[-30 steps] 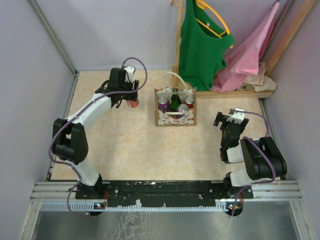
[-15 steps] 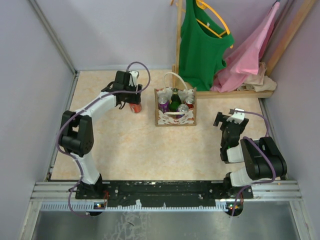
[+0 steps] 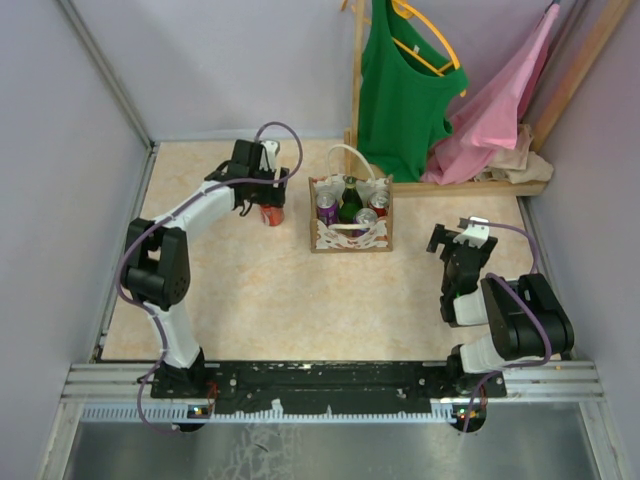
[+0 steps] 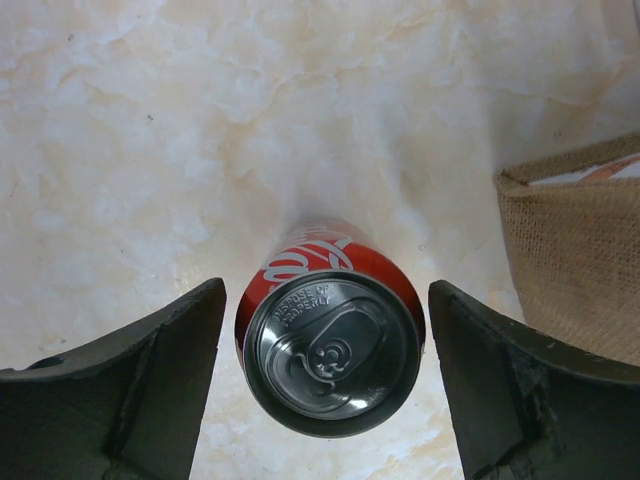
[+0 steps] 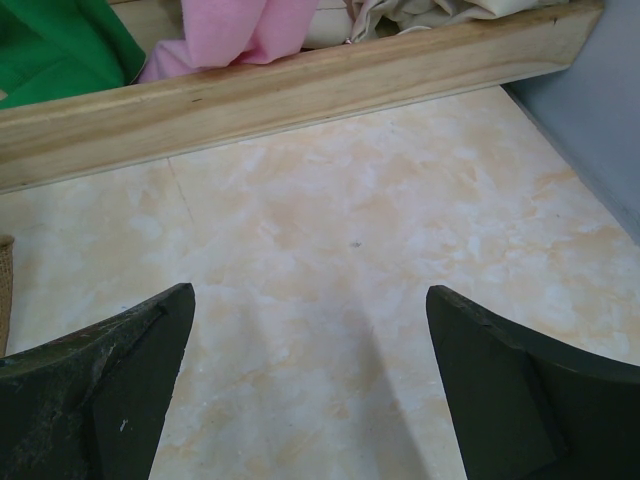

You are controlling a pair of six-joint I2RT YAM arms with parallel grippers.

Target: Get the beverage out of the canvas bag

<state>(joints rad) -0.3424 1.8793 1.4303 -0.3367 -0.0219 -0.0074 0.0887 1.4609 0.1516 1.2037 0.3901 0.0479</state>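
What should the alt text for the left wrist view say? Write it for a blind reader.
A red cola can stands upright on the marbled table between the dark fingers of the open left gripper, with a narrow gap on each side. The bag's woven corner shows at the right edge.

At the far right of my marbled table (image 3: 260,290), a green top (image 3: 400,95) hung on a yellow hanger (image 3: 438,42) from a wooden rack (image 3: 356,80). A pink cloth (image 3: 500,105) draped beside it, above a crumpled beige cloth (image 3: 520,160).
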